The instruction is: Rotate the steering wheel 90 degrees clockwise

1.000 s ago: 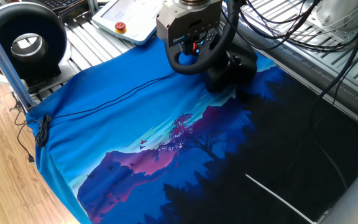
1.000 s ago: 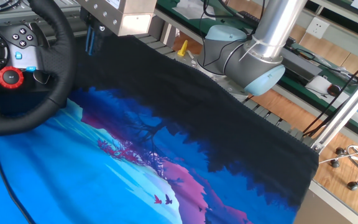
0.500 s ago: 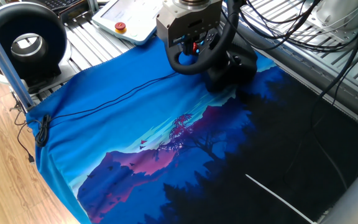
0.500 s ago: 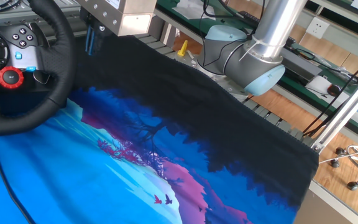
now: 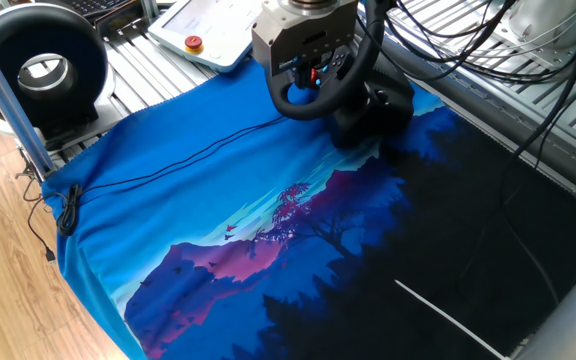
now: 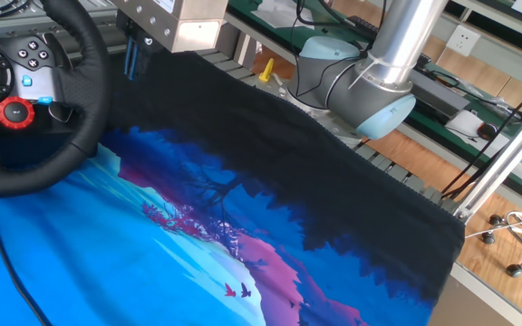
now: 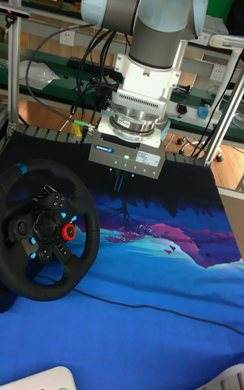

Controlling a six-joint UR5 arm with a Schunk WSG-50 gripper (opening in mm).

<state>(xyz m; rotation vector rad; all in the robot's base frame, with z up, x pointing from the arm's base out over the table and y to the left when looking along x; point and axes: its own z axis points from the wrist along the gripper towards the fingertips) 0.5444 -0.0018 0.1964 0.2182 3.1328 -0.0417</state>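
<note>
Blue mat [image 5: 168,190] flat on table | steering wheel [image 7: 44,227] faces me, upright on base | gripper [image 7: 118,181] beside rim, not touching; fingers look closed, empty | I must reach rim nxt.

Steering wheel [image 7: 45,231] sits at 9 o'clock, upright on a blue landscape-print cloth [image 7: 146,282], hub facing the camera with a red button and small blue ones; blue rim stripe at about 11 o'clock on the rim. Gripper [image 7: 119,182] hangs from the UR5 arm [image 7: 150,31] near center, right of the wheel, apart from it; fingers together, holding nothing. Thin black cable [image 7: 149,309] crosses the cloth at 6 o'clock.
</note>
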